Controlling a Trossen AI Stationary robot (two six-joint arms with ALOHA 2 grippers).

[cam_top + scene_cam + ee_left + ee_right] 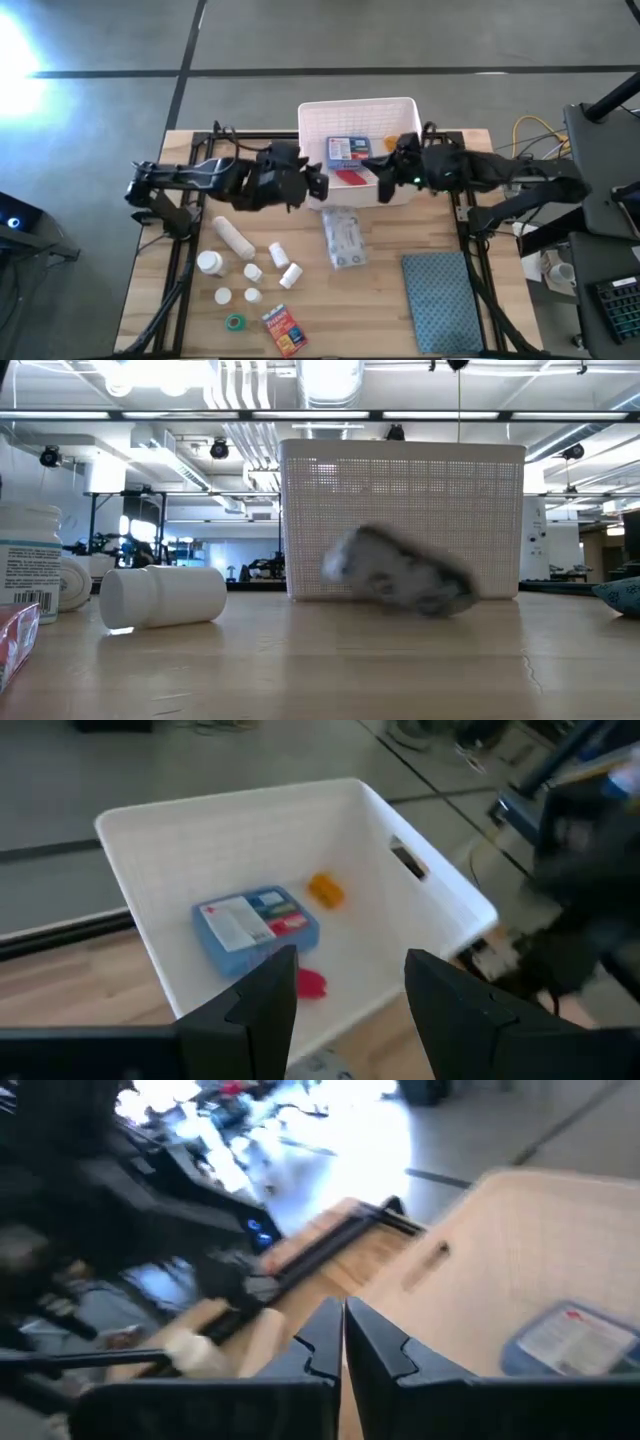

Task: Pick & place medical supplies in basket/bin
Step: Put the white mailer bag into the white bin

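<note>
Both arms meet at the basket [358, 108].
Left gripper [345, 995] jaws partly open, empty, above the blue box [255, 925] inside; right gripper [343, 1342] jaws pinched together, empty, at the rim.

Two dark, cable-draped arms, black pincers

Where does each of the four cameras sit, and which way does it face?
High: overhead, looking down on both arms, basket.
Low: table height, facing basket wall, bottle; no arm.
Left wrist: over basket, own left tool open.
Right wrist: own right tool shut beside the basket.
Shared: blue box.
</note>
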